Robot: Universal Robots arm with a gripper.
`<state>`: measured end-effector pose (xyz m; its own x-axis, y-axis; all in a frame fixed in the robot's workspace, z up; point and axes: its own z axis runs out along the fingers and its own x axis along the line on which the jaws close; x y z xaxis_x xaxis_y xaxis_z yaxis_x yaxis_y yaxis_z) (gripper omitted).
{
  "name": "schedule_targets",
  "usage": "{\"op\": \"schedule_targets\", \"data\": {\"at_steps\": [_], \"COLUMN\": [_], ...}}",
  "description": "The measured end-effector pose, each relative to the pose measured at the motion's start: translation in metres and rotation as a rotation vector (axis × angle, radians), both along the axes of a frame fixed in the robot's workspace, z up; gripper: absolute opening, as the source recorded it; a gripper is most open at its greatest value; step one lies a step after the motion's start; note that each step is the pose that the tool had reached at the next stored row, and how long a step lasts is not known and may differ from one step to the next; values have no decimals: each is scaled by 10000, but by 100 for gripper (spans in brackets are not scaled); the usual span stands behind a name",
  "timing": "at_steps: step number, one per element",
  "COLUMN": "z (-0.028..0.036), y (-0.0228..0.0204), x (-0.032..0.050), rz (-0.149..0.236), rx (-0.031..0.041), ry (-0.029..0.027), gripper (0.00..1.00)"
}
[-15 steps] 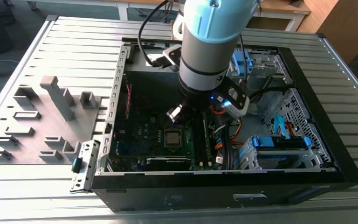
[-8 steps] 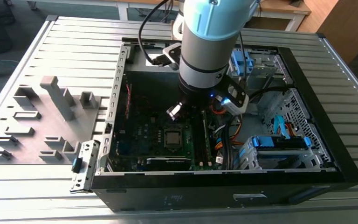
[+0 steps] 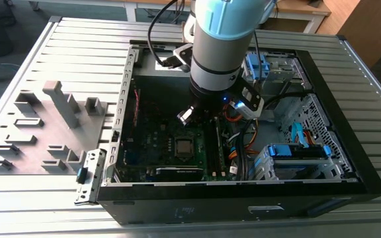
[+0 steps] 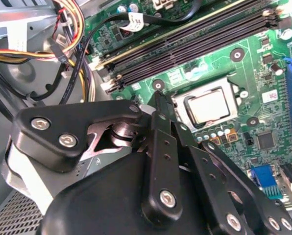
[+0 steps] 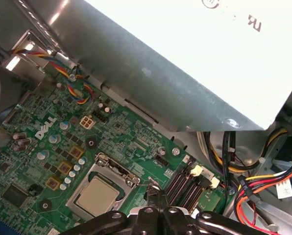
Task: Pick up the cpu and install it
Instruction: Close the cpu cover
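The tool (image 4: pixel 158 100), fingertips pressed together and empty, hovers just beside the cpu (image 4: pixel 208 106). The cpu lies flat in the silver socket frame (image 4: pixel 205 88) on the green motherboard (image 4: pixel 256 68), inside the open computer case (image 3: pixel 243 201) on the table (image 3: pixel 58 44).

- A slatted metal bench (image 3: pixel 78 39) is carrying an open black computer case (image 3: pixel 210 208).
- A grey moulded tray (image 3: pixel 45 129) is lying beside the case, at the exterior view's left.
- A green motherboard (image 5: pixel 131 132) is lying inside the case.
- Coloured cables (image 5: pixel 263 186) are trailing beside a grey power-supply box (image 5: pixel 185 58).
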<state>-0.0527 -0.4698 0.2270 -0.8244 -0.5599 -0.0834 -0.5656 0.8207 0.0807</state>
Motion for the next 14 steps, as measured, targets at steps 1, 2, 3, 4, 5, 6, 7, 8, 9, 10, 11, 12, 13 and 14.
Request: {"op": "schedule_targets", "data": {"at_steps": [1,2,3,4,5,6,7,8,9,10,11,12,13,14], "z": [0,0,0,0,0,0,0,0,0,0,-1,-1,-1,-1], "y": [2,4,6,7,9,11,13,15,15,15,15,16,17,17], "x": [0,0,-1,0,0,0,0,0,0,0,0,0,0,0], "rz": [0,0,-1,0,-1,-1,-1,-1,-1,-1,-1,-1,-1,-1], "rx": [0,0,-1,-1,-1,0,-1,-1,-1,-1,-1,0,0,-1], "ry": [0,0,1,0,0,0,0,0,1,1,1,1,0,0], "gripper": [11,11,11,11,11,11,11,11,11,11,11,11,11,11]}}
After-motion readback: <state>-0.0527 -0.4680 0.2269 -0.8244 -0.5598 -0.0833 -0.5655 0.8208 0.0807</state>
